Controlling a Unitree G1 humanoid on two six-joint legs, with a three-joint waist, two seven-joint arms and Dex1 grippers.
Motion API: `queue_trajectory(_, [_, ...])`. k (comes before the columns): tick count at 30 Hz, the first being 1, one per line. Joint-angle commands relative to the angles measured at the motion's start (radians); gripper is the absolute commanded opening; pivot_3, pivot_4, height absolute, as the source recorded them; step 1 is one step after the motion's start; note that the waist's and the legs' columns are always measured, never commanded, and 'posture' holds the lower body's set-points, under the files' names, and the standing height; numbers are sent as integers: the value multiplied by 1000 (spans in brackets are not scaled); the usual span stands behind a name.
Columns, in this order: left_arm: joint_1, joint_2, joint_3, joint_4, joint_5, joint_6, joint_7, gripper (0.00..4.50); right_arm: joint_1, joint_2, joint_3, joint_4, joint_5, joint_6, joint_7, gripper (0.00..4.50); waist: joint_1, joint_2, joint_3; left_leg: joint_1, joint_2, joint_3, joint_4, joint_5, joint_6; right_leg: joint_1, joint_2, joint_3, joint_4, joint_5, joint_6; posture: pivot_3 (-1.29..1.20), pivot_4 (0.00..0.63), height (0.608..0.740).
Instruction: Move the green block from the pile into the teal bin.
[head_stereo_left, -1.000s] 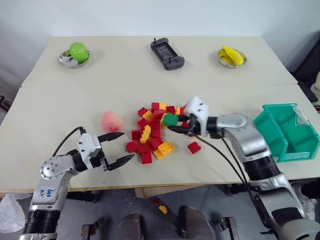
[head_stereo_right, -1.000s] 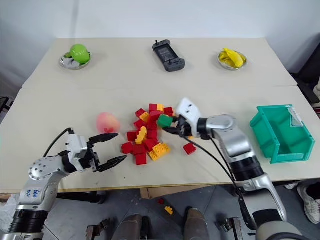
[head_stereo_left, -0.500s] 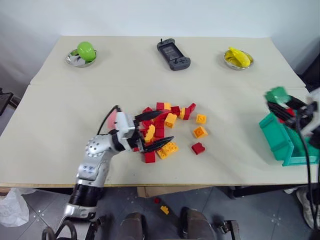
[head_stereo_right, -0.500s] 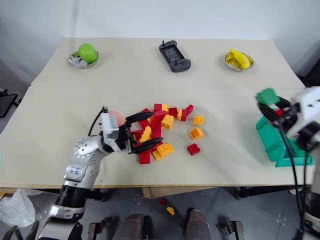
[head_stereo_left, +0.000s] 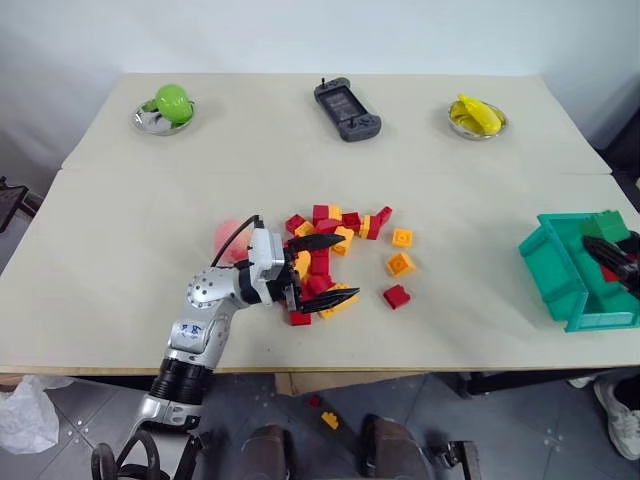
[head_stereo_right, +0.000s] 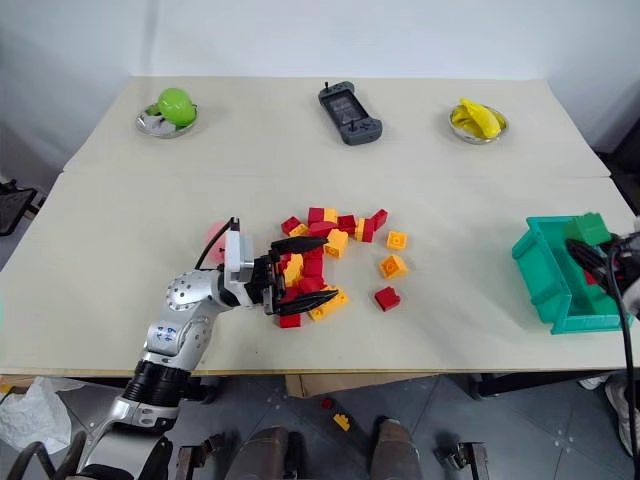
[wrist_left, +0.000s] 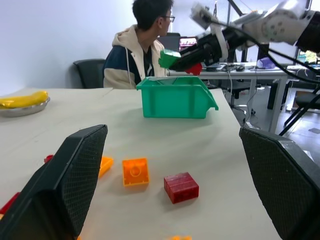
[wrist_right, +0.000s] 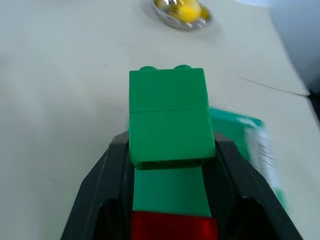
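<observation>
Beige tabletop (head_stereo_left: 470, 200) stretches from a pale wall behind to the near edge, and at its right-hand end the right gripper (head_stereo_right: 592, 252) hangs over the teal bin (head_stereo_right: 545, 275), its two black fingers clenched on the green block (wrist_right: 167, 116); a red brick (wrist_right: 172, 226) sits wedged deeper between the fingers beneath it. From the left wrist view the block is held above the bin's open top, not yet inside. The step in hand looks like the drop: the carry seems done, and the next move calls for spreading the fingers so the block falls within the walls, perhaps after a slight lowering. The wedged red brick may tumble in too, which is the main thing that could spoil the result. Further out, the left gripper (head_stereo_left: 330, 270) rests at the pile (head_stereo_left: 335, 250) of red and yellow-orange bricks with its fingers spread wide, grasping nothing; loose orange bricks and one red brick lie between pile and bin. A pink peach-like fruit (head_stereo_left: 228, 240) sits just beside the left arm. Along the far edge stand a steel dish with a light-green fruit (head_stereo_left: 170, 102), a handheld game controller (head_stereo_left: 346, 107), and a dish holding a banana (head_stereo_left: 476, 115). A seated person (wrist_left: 142, 47) appears behind the bin, well clear of the drop.
</observation>
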Motion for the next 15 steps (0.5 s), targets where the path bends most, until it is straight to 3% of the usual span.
queue_trajectory(1, [23,7,6,-49,5,-3,16,4500,-73,68,106,-166,122,144,-86,1478,-5,0,0,0,0,-1,0,0,0,0,0,0,1,0,0,0,150,740])
queue_trajectory(4, [52,24,22,-76,5,3,38,4500,-99,155,275,-210,113,194,-140,1478,1,0,0,-1,0,-2,0,0,0,0,0,-1,0,0,0,0,150,740])
queue_trajectory(6, [67,40,30,-89,8,2,45,4500,-72,151,362,-203,64,195,-144,1478,10,0,0,-2,0,-2,1,0,0,0,0,-1,0,0,0,0,150,740])
queue_trajectory(13, [101,102,74,-134,-7,15,60,4500,-40,120,437,-88,-34,143,-146,1478,17,0,0,-4,-1,-2,1,-1,1,0,0,-2,-2,1,0,0,150,740])
queue_trajectory(15, [103,112,79,-137,-9,18,57,4500,-31,120,442,-86,-18,156,-118,2213,16,0,0,-3,-1,-2,1,-1,1,-1,0,-2,-2,1,0,0,150,740])
